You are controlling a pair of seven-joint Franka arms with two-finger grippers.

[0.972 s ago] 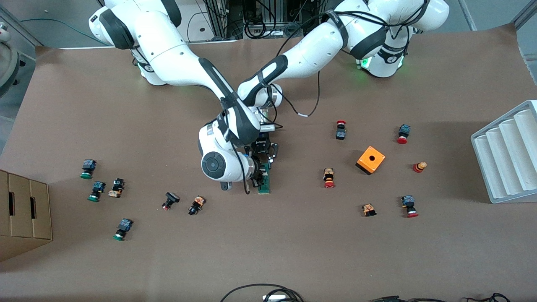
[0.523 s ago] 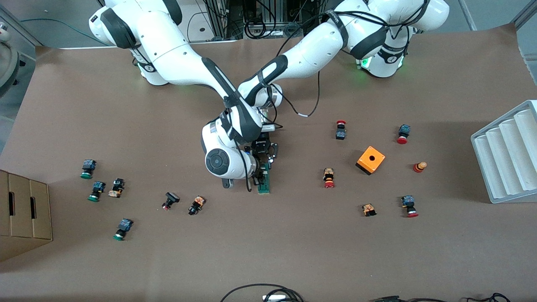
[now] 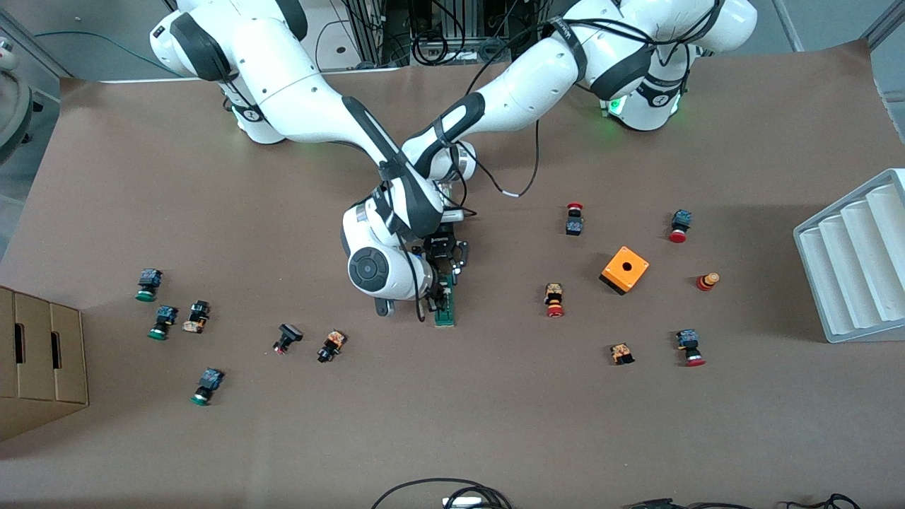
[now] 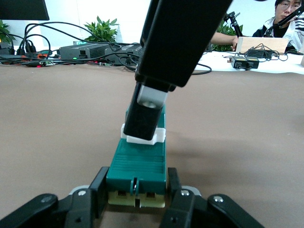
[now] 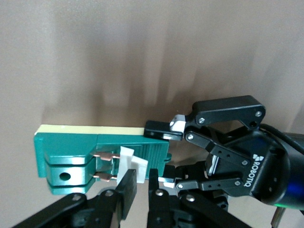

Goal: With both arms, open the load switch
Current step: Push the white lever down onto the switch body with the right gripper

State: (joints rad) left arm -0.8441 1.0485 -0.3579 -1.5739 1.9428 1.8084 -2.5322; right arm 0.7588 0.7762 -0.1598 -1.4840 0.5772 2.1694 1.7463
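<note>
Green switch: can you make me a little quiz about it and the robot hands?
1. True or false: the load switch lies on the table.
2. Which gripper pinches the white lever? A) left B) right
3. Fill in: the orange box lies toward the ___ arm's end of the table.

Key:
1. True.
2. B. The right gripper is shut on the lever from above, and the left gripper clamps the switch's end.
3. Left.
</note>
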